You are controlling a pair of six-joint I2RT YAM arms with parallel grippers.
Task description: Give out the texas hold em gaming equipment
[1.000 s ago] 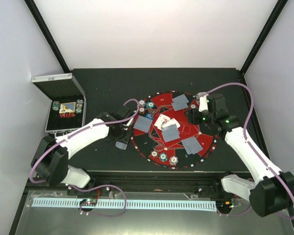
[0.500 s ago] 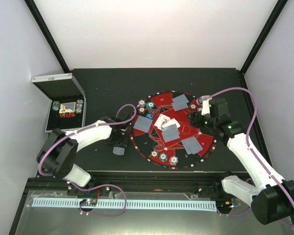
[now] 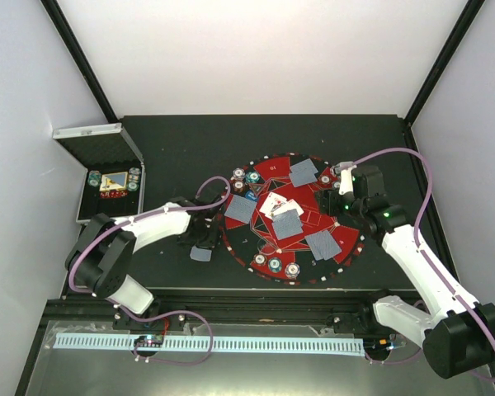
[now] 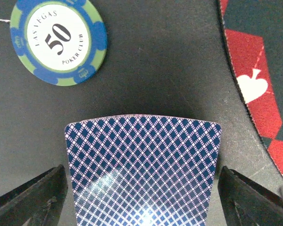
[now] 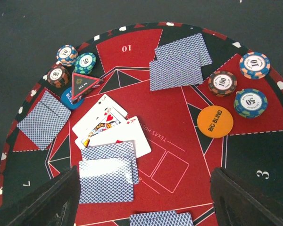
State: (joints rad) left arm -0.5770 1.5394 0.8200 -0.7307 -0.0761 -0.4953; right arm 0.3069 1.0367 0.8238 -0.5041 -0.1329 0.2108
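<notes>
The card (image 4: 144,155) lay face down on the bench (image 4: 155,70) between the jaws of the open left end effector (image 4: 141,190), long axis toward frame bottom, left of the mat (image 4: 254,70), with the open right end effector (image 5: 144,197) farther off.

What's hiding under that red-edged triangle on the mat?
A blue round disc pokes out from under the triangle. Only one side of the disc shows. The rest, with most of its writing, is covered, so it can't be read.
</notes>
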